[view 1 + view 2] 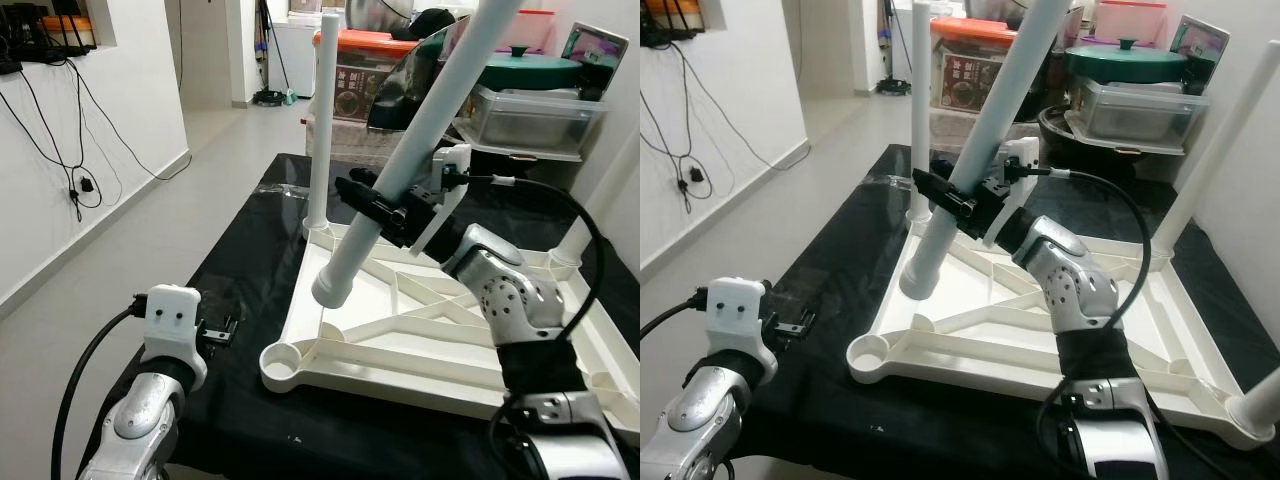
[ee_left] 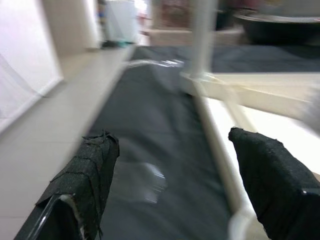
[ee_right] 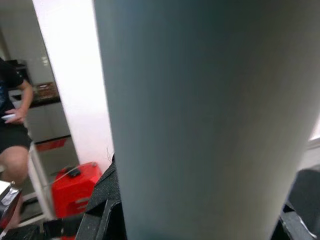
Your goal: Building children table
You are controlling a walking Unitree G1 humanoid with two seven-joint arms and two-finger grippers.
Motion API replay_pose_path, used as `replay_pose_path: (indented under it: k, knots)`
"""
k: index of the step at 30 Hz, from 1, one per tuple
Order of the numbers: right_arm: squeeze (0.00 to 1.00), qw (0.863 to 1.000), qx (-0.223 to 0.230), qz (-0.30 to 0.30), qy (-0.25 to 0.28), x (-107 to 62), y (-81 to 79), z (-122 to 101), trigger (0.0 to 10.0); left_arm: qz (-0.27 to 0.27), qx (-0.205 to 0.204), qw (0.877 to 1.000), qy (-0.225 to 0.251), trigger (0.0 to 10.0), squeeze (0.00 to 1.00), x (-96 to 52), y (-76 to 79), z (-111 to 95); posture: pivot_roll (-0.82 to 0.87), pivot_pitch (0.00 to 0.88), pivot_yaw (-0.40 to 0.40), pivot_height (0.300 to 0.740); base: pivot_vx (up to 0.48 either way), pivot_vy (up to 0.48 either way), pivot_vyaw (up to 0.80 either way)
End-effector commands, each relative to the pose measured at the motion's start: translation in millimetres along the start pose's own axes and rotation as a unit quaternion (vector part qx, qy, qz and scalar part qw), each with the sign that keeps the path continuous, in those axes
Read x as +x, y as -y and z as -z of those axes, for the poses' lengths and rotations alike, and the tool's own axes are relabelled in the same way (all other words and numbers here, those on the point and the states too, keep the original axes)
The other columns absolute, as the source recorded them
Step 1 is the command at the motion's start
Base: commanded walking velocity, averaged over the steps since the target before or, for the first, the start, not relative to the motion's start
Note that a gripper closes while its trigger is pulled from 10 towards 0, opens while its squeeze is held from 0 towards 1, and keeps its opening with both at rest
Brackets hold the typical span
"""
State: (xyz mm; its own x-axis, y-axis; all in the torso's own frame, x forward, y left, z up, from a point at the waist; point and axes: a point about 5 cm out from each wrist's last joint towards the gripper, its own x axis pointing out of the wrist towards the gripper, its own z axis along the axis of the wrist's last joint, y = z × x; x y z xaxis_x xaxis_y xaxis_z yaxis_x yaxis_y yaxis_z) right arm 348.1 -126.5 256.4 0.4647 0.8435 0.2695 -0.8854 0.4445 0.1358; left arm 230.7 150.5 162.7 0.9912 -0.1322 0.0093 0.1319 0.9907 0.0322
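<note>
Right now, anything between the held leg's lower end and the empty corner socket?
Nothing solid. In the left eye view the leg, held by the right tool, ends above the tabletop's ribs; open air down to the empty socket.

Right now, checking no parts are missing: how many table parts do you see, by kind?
Fitted legs: 3
Held leg: 1
Tabletop: 1
Total: 5

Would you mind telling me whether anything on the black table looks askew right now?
Yes: the white leg clamped in the right gripper leans steeply, its lower end hanging above the upturned tabletop, seated in no socket, unlike the upright corner leg.
</note>
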Motion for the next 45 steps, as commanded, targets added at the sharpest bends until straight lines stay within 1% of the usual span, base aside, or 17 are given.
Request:
replay_pose_path:
  k: [1, 3, 4, 7, 8, 9, 10, 12, 15, 20, 21, 22, 24, 26, 28, 39, 45]
  knots:
    - [0.00, 0.999, -0.004, -0.027, -0.025, 6.3, -0.5, 3, 10.0, 0.010, 0.009, 1.000, -0.019, 10.0, 0.00, -7.4, 6.4, 6, 0.11, 0.061, -0.076, 0.740, 0.000, 0.000, 0.00]
    - [0.00, 0.995, -0.006, -0.080, -0.052, 12.4, -5.8, 10, 10.0, 0.016, -0.001, 0.999, -0.037, 10.0, 0.00, -21.8, 14.3, 12, 0.12, 0.084, -0.078, 0.740, 0.000, 0.000, 0.00]
    - [0.00, 0.993, -0.011, -0.104, -0.059, 14.8, -8.2, 12, 10.0, 0.025, -0.018, 0.999, -0.041, 10.0, 0.00, -30.1, 19.6, 13, 0.13, 0.102, -0.081, 0.740, 0.000, 0.000, 0.00]
    - [0.00, 0.990, -0.013, -0.121, -0.065, 16.3, -8.6, 12, 10.0, 0.031, -0.029, 0.998, -0.043, 10.0, 0.00, -35.7, 23.0, 13, 0.13, 0.102, -0.081, 0.740, 0.000, 0.000, 0.00]
    - [0.00, 0.988, -0.015, -0.136, -0.068, 19.3, -9.3, 12, 10.0, 0.049, -0.038, 0.997, -0.045, 10.0, 0.00, -43.2, 28.2, 13, 0.14, 0.118, -0.082, 0.740, 0.000, 0.000, 0.00]
    - [0.00, 0.986, -0.020, -0.151, -0.067, 25.4, -9.7, 10, 10.0, 0.082, -0.048, 0.994, -0.046, 10.0, 0.00, -52.4, 36.6, 12, 0.14, 0.130, -0.083, 0.740, 0.000, 0.000, 0.00]
    - [0.00, 0.986, -0.020, -0.151, -0.067, 25.4, -9.7, 10, 10.0, 0.082, -0.048, 0.994, -0.046, 10.0, 0.00, -52.4, 36.6, 12, 0.14, 0.130, -0.083, 0.740, 0.000, 0.000, 0.00]
    - [0.00, 0.983, -0.026, -0.171, -0.060, 36.5, -12.2, 5, 10.0, 0.125, -0.063, 0.989, -0.054, 10.0, 0.00, -64.4, 48.1, 11, 0.14, 0.140, -0.082, 0.740, 0.000, 0.000, 0.00]
    - [0.00, 0.983, -0.028, -0.174, -0.056, 39.8, -12.9, 3, 10.0, 0.130, -0.062, 0.988, -0.055, 10.0, 0.00, -66.4, 49.9, 11, 0.14, 0.145, -0.081, 0.740, 0.000, 0.000, 0.00]
    - [0.00, 0.974, -0.015, -0.224, -0.041, 47.6, -22.1, -1, 10.0, 0.120, -0.057, 0.989, -0.063, 10.0, 0.00, -71.3, 50.6, 11, 0.15, 0.168, -0.082, 0.740, 0.000, 0.000, 0.00]
    - [0.00, 0.974, -0.015, -0.224, -0.041, 47.6, -22.1, -1, 10.0, 0.120, -0.057, 0.989, -0.063, 10.0, 0.00, -71.3, 50.6, 11, 0.15, 0.168, -0.082, 0.740, 0.000, 0.000, 0.00]
    - [0.00, 0.969, -0.008, -0.242, -0.043, 47.0, -24.5, 1, 10.0, 0.118, -0.057, 0.989, -0.064, 10.0, 0.00, -72.7, 50.5, 10, 0.15, 0.170, -0.081, 0.740, 0.000, 0.000, 0.00]
    - [0.00, 0.969, -0.008, -0.242, -0.043, 47.0, -24.5, 1, 10.0, 0.118, -0.057, 0.989, -0.064, 10.0, 0.00, -72.7, 50.5, 10, 0.15, 0.170, -0.081, 0.740, 0.000, 0.000, 0.00]
    - [0.00, 0.962, 0.001, -0.270, -0.050, 44.0, -27.2, 5, 10.0, 0.115, -0.057, 0.989, -0.069, 10.0, 0.00, -75.8, 50.6, 10, 0.15, 0.178, -0.081, 0.740, 0.000, 0.000, 0.00]
    - [0.00, 0.958, 0.006, -0.280, -0.054, 41.5, -26.2, 9, 10.0, 0.117, -0.058, 0.989, -0.072, 10.0, 0.00, -77.9, 51.9, 10, 0.15, 0.178, -0.081, 0.740, 0.000, 0.000, 0.00]
    - [0.00, 0.952, 0.009, -0.302, -0.058, 40.1, -30.6, 16, 10.0, 0.116, -0.060, 0.989, -0.076, 10.0, 0.00, -80.9, 53.8, 10, 0.15, 0.181, -0.079, 0.740, 0.000, 0.000, 0.00]
    - [0.00, 0.945, 0.017, -0.323, -0.048, 44.5, -37.7, 17, 10.0, 0.091, -0.047, 0.991, -0.086, 10.0, 0.00, -84.7, 47.7, 10, 0.15, 0.192, -0.085, 0.740, 0.000, 0.000, 0.00]
